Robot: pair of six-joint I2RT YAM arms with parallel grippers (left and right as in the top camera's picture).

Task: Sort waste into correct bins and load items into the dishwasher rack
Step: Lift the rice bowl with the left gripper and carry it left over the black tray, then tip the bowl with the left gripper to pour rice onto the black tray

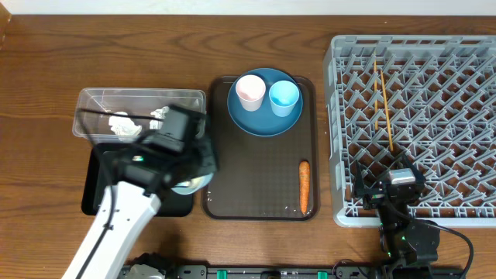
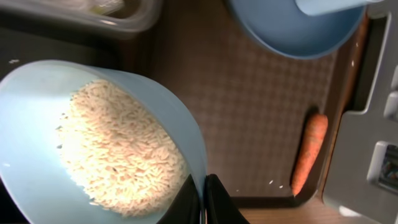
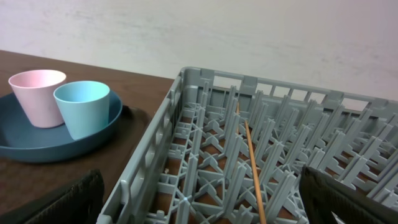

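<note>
Heaps of white rice [image 2: 118,149] fill pale-blue bowl [image 2: 171,109], L gripper [image 2: 202,202] pinching its rim; R gripper [image 3: 202,202] agape.

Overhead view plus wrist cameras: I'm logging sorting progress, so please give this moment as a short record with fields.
left gripper: shut on the rim of the bowl
bowl contents: rice, not yet tipped out
clear tub: holds paper wads
serving tray: carrot; blue plate carrying pale pink cup and light blue cup
rack: chopsticks only
right gripper: open, at the rack's near edge
</note>
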